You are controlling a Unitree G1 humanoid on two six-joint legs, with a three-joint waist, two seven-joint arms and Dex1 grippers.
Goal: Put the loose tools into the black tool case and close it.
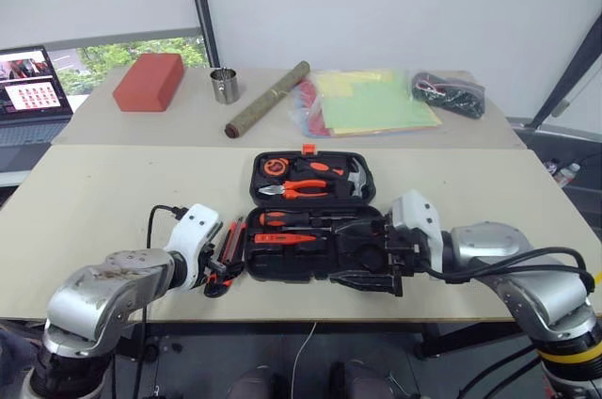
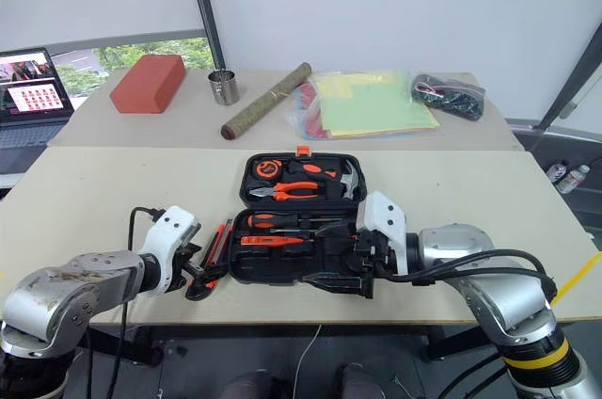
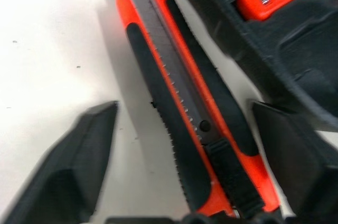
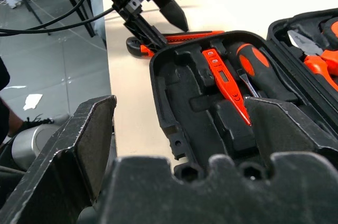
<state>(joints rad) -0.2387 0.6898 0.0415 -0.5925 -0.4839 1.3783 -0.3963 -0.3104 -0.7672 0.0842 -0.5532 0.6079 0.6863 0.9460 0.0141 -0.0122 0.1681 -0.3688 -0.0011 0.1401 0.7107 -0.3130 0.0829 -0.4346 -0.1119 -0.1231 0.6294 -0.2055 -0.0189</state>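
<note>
Two tables stand end to end, the far one carrying odds and ends, the near one holding the job. Farthest left is one laptop with its screen lit, then one red brick-like block, smooth and rectangular. Next comes one small shiny metal cup, then one long mottled roll lying at a slant.

On the near table, the left gripper points down at one utility knife, orange and black, long and slim, with a ridged metal strip along its middle. Its two black fingers are spread apart, one on each side of the knife's rear end; whether they touch it I cannot tell. The knife lies on the tabletop just beside the left edge of the black tool case.

That one case lies open, moulded black plastic with rounded corners and shaped recesses. Its front half holds two screwdrivers, one with its orange-and-black handle in view, and one flat orange tester pen. The back half holds one pair of orange-handled pliers and one small hammer.

The right gripper hangs over the case's front right part, its fingers wide apart and gripping nothing.

Behind it lie a stack of coloured plastic folders and one dark bundle of cords.
</note>
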